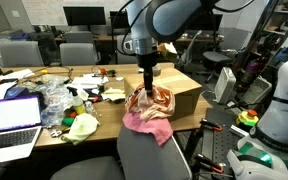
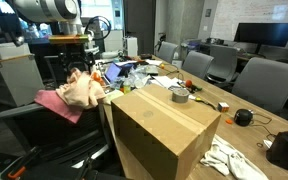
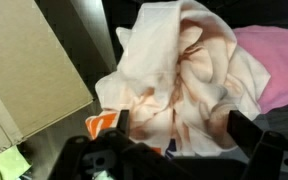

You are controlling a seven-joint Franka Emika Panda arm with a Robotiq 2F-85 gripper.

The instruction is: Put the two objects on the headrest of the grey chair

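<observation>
A cream cloth with peach stains (image 1: 152,100) lies bunched on the headrest of the grey chair (image 1: 149,158), on top of a pink cloth (image 1: 144,126) that drapes over the headrest. Both cloths also show in an exterior view, cream (image 2: 84,88) and pink (image 2: 56,104), and in the wrist view, cream (image 3: 184,70) and pink (image 3: 276,60). My gripper (image 1: 147,82) hangs straight down just above the cream cloth. In the wrist view its fingers (image 3: 179,135) are spread wide with the cloth lying below them, not pinched.
A large cardboard box (image 1: 184,97) (image 2: 164,130) stands on the table edge right beside the chair. The table holds a laptop (image 1: 12,120), plastic bags and clutter (image 1: 69,98), and a tape roll (image 2: 180,96). Other office chairs (image 2: 264,80) stand around.
</observation>
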